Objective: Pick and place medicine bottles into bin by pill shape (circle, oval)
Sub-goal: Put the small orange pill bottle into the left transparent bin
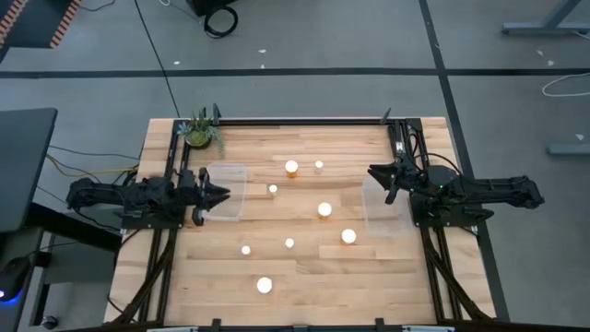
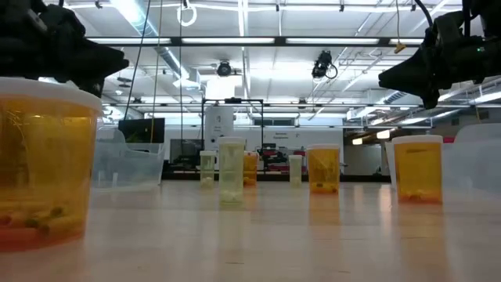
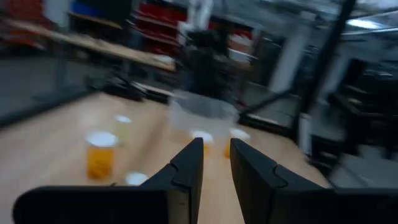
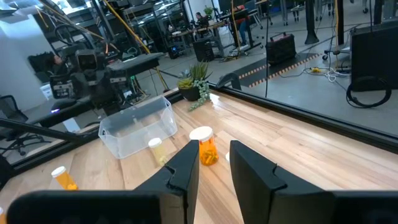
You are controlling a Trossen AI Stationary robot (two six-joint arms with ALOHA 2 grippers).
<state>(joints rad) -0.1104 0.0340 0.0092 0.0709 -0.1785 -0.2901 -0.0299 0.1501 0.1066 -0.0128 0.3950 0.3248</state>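
Eight bottles (image 1: 324,209) sit loose mid-table, between two clear bins. The left bin (image 1: 224,192) lies under the left gripper (image 1: 221,194), the right bin (image 1: 383,203) beside the right gripper (image 1: 376,171). Both jaws are slightly apart, holding nothing. Pill shapes unreadable from above. In the low view the nearest bottle (image 2: 43,164) is cut off at the edge.

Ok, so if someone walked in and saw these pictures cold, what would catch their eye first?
Probably the medicine bottles scattered across the middle of the wooden table, their white caps bright from above. Next, the two dark arms facing each other: the left gripper over a clear bin at the left side, and the right gripper by another clear bin at the right. A green potted plant sits in the far left corner.
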